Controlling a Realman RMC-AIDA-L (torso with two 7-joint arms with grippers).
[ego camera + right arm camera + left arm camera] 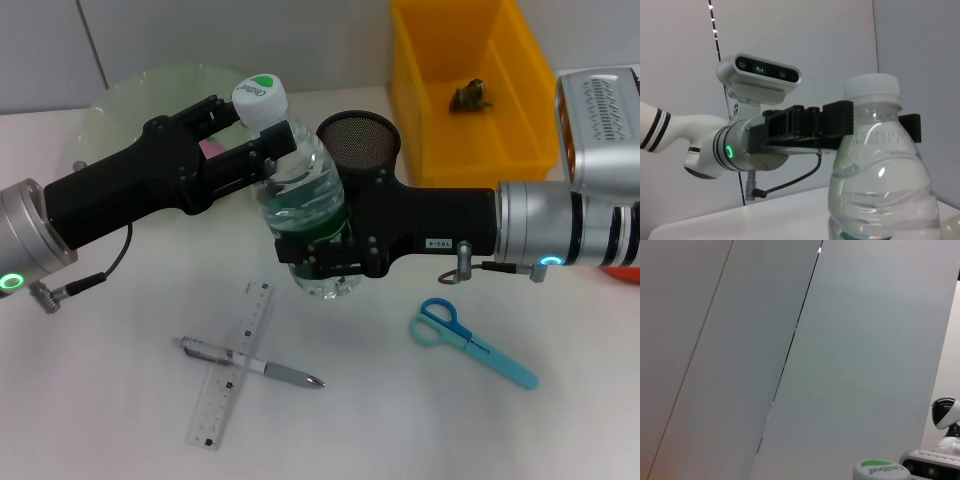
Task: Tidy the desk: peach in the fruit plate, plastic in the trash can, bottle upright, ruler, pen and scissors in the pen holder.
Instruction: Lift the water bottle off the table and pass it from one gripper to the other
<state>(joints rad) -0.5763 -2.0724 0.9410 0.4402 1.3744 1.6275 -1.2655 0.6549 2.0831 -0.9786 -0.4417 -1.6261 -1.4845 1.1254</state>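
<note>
The clear bottle (300, 190) with a white cap is held in the air over mid-table. My left gripper (262, 135) is shut on its neck, just under the cap (879, 469). My right gripper (315, 268) is shut on its lower body. The right wrist view shows the bottle (880, 170) close up with the left arm's black fingers (810, 126) across its neck. A clear ruler (232, 365) and a silver pen (250, 362) lie crossed near the front. Blue scissors (470, 340) lie at front right. A bit of pink peach (210, 148) shows behind the left fingers. The black mesh pen holder (358, 140) stands behind the bottle.
A pale green fruit plate (120, 110) sits at the back left. The yellow trash can (520, 90) stands at the back right with a crumpled piece of plastic (470, 95) inside. Both arms cross the middle of the table.
</note>
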